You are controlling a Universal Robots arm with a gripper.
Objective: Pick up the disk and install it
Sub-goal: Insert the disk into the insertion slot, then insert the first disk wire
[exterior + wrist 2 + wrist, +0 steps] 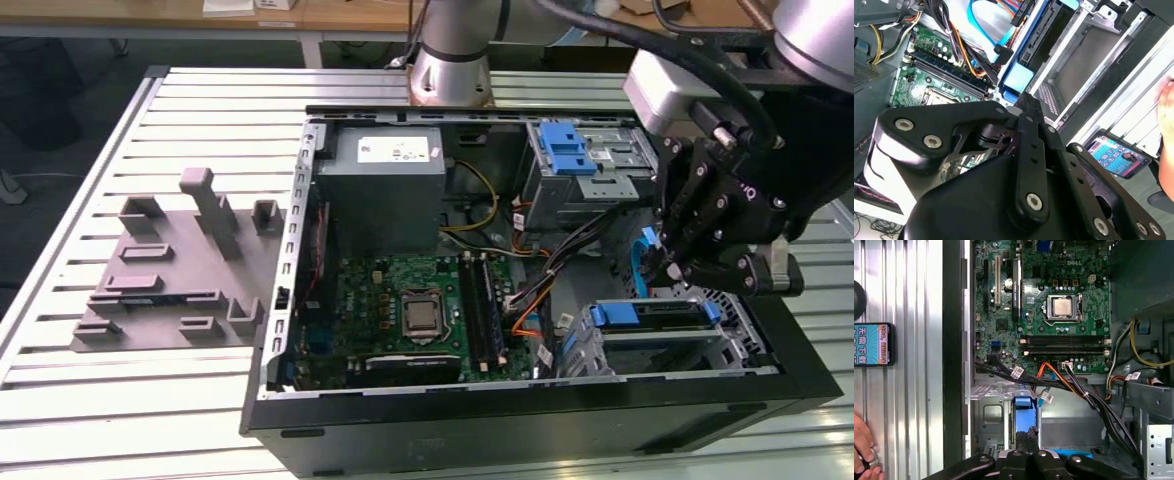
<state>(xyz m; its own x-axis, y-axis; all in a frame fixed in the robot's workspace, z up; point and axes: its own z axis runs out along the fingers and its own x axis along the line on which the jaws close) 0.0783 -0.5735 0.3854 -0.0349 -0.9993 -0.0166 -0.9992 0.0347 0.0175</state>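
Blue-framed and rigid, the disk (649, 262) sits below your closed gripper (663, 262), in the drive bay (667, 335) of the open computer case (534, 410); treat it as stiff, shock-sensitive, best held by its carrier edges.

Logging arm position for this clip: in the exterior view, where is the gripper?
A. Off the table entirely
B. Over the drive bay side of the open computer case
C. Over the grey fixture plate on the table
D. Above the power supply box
B: the gripper hangs over the open computer case at the exterior view's right, by the drive cage with blue-fronted parts.
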